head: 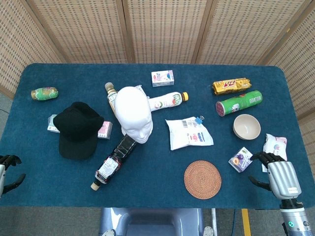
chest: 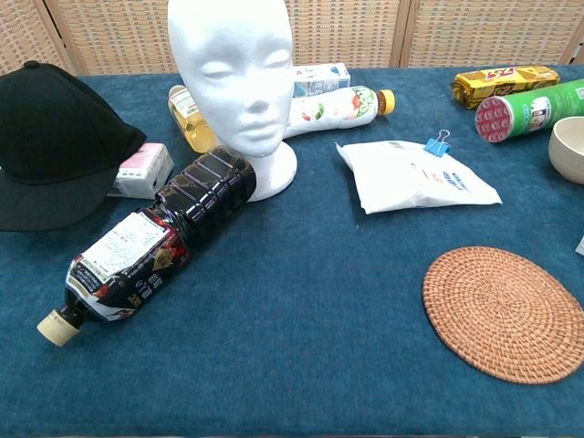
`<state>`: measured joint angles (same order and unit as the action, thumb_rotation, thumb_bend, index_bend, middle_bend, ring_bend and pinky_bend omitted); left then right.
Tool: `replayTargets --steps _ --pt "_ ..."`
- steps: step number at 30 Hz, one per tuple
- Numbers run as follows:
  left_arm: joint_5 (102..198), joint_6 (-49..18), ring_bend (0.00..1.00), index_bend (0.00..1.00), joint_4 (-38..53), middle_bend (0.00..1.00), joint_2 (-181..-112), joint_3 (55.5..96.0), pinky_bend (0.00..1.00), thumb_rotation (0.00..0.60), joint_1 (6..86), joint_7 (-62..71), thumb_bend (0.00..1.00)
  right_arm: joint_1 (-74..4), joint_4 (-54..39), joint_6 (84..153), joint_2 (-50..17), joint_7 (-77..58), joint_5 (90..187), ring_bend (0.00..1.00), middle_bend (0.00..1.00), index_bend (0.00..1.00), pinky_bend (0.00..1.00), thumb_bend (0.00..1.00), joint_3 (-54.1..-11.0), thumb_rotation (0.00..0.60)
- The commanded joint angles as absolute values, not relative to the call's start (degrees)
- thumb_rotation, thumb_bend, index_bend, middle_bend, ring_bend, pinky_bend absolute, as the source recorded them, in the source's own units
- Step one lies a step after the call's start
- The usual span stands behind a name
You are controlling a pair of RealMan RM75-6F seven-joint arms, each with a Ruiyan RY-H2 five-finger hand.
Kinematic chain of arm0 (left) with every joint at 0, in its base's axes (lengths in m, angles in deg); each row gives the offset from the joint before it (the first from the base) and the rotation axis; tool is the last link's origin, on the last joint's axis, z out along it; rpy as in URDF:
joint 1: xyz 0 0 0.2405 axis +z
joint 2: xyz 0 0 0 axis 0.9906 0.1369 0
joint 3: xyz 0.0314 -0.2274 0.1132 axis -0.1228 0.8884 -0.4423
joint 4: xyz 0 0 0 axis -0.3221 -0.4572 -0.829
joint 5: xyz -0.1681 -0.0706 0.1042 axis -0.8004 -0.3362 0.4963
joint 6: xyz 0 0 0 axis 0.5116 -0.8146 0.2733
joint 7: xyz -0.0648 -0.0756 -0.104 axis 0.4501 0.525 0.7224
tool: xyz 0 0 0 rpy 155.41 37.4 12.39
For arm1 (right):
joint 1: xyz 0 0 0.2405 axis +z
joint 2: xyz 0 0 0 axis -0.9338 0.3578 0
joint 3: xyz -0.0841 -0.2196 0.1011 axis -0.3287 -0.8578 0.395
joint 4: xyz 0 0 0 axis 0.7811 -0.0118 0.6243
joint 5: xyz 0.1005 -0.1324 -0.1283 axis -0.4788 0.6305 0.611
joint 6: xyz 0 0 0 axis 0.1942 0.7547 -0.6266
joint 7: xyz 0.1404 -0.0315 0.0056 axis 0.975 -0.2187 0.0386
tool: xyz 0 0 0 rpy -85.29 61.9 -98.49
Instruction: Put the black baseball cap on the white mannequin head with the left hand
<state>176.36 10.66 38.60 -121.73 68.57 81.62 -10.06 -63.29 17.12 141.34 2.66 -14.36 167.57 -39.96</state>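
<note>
Here, in the head view, the black cap lies flat on the blue desk, just left of the white mannequin head and partly over a small packet. The cap looks soft, light and floppy in the crown, stiffer at the brim, so the brim or the crown's edge seems the safest place to grip. The left hand sits at the desk's near left edge, fingers spread and holding nothing, well apart from the cap. The right hand rests at the near right, fingers loosely apart and empty, close to a small purple packet.

In the chest view, the cap sits at far left, the mannequin head upright beside it, with a dark bottle lying against its base. Neither hand shows here.
</note>
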Motion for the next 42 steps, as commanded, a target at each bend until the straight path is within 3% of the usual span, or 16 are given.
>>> replayTargets --steps 1,26,29,34,37,42 --pt "176.4 10.5 0.41 0.45 38.6 0.51 -121.8 68.6 0.47 0.600 81.6 -10.1 0.19 -63.3 17.1 141.3 2.7 -14.4 167.5 0.43 0.42 0.42 0.48 0.08 -39.9 0.600" --pt "176.1 9.4 0.41 0.45 36.1 0.51 -121.0 69.8 0.48 0.600 80.4 -9.1 0.19 -64.0 17.5 142.4 3.4 -14.2 168.2 0.43 0.42 0.42 0.48 0.08 -40.2 0.600" --pt "176.1 8.8 0.46 0.45 34.0 0.54 -121.4 70.2 0.56 0.600 79.6 -8.7 0.19 -64.1 17.7 142.5 3.5 -14.4 168.2 0.43 0.42 0.42 0.48 0.08 -40.2 0.600" --pt "176.0 6.9 0.59 0.45 29.3 0.69 -122.7 71.0 0.72 0.600 77.7 -9.9 0.15 -64.2 18.1 142.7 3.8 -14.8 168.4 0.43 0.42 0.42 0.48 0.08 -40.3 0.600" --pt "176.5 5.8 0.64 0.45 25.7 0.75 -124.2 71.4 0.76 0.600 76.4 -9.3 0.14 -64.4 18.3 142.9 3.9 -15.0 168.4 0.43 0.42 0.42 0.48 0.08 -40.3 0.600" --pt "176.6 3.4 0.65 0.45 20.3 0.76 -126.9 71.5 0.77 0.600 74.4 -7.3 0.13 -64.6 18.6 142.9 3.9 -15.5 168.5 0.43 0.42 0.42 0.48 0.08 -40.5 0.600"
